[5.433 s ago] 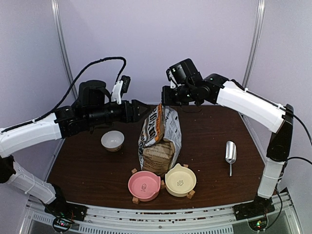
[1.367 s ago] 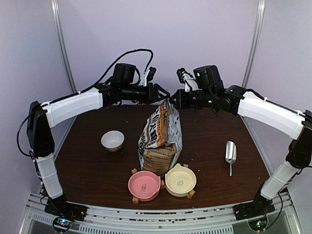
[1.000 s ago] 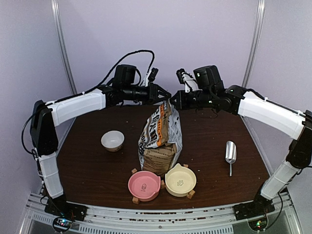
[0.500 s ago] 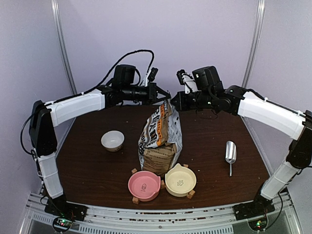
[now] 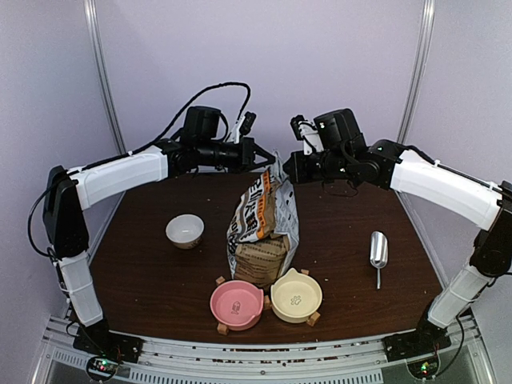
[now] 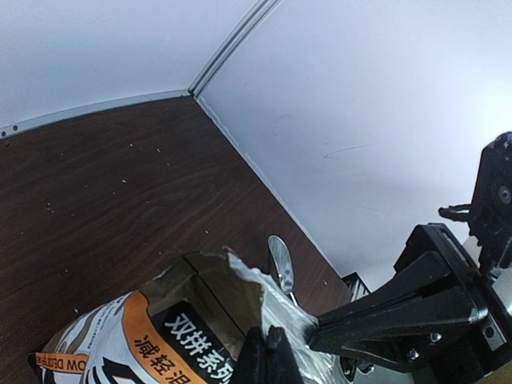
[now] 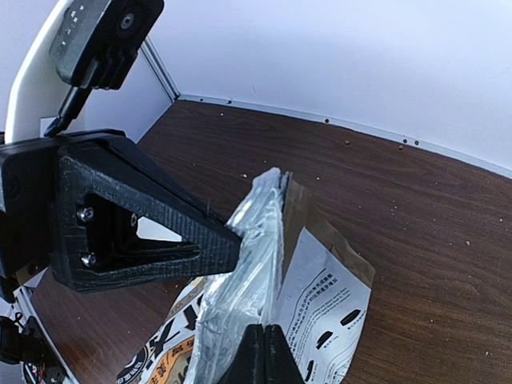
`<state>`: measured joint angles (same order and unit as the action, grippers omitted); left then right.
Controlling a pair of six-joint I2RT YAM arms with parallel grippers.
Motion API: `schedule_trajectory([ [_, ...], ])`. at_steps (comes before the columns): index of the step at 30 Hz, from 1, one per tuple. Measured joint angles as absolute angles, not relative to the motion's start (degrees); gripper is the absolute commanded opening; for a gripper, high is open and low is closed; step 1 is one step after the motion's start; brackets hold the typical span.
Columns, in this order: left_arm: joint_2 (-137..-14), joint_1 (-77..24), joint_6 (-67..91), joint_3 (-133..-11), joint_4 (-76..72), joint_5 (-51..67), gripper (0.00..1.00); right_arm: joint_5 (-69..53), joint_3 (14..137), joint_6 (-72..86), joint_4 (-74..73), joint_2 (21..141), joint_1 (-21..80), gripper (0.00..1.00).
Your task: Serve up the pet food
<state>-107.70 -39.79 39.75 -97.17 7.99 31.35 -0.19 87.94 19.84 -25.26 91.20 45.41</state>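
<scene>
Left fingers [image 6: 256, 362], bottom centre, pressed together on torn, silver-lined rim of pet food bag [image 6: 160, 336]. Right fingers [image 6: 392, 308], black wedge entering from right, tip pinching same rim just beside them. Bag upright, mouth gaping slightly; orange band and black panel with white Chinese characters on near face. Metal scoop [image 6: 280, 260] lying on dark wood-grain desk [image 6: 104, 184] beyond bag. Pale crumbs scattered over desk. White walls [image 6: 360, 96] meet at metal rail [image 6: 232, 44] behind.
</scene>
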Motion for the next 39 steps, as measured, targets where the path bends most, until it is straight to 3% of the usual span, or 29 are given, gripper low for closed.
schedule_trajectory([
  [19, -106.5, -39.3, 31.4, -102.3, 20.3, 21.9, 0.00, 4.6, 93.6, 19.4, -31.2, 93.2, 45.9, 0.00],
  [20, -106.5, -39.3, 31.0, -102.7, 21.1, 21.5, 0.05, 4.6, 93.7, 19.4, -31.3, 93.3, 45.9, 0.00],
  [22, -106.4, -39.3, 30.5, -102.9, 21.7, 21.0, 0.33, 4.4, 94.0, 19.4, -31.4, 93.5, 45.9, 0.00],
  [24, -106.3, -39.3, 29.7, -102.9, 22.1, 20.5, 0.50, 3.8, 94.3, 19.4, -31.7, 93.5, 45.9, 0.13],
  [26, -105.6, -39.3, 29.6, -102.9, 22.8, 19.8, 0.60, 2.9, 94.3, 19.5, -31.9, 93.5, 45.9, 0.36],
  [29, -103.7, -39.6, 29.5, -102.4, 23.7, 19.1, 0.68, 1.3, 94.3, 20.1, -32.0, 93.1, 45.9, 0.53],
  [31, -101.8, -40.3, 29.7, -101.1, 23.7, 19.0, 0.71, 0.8, 94.2, 20.7, -31.9, 92.4, 46.1, 0.58],
  [39, -96.4, -45.6, 30.3, -94.8, 25.0, 16.6, 0.75, 0.2, 91.2, 25.5, -30.9, 87.0, 48.7, 0.61],
])
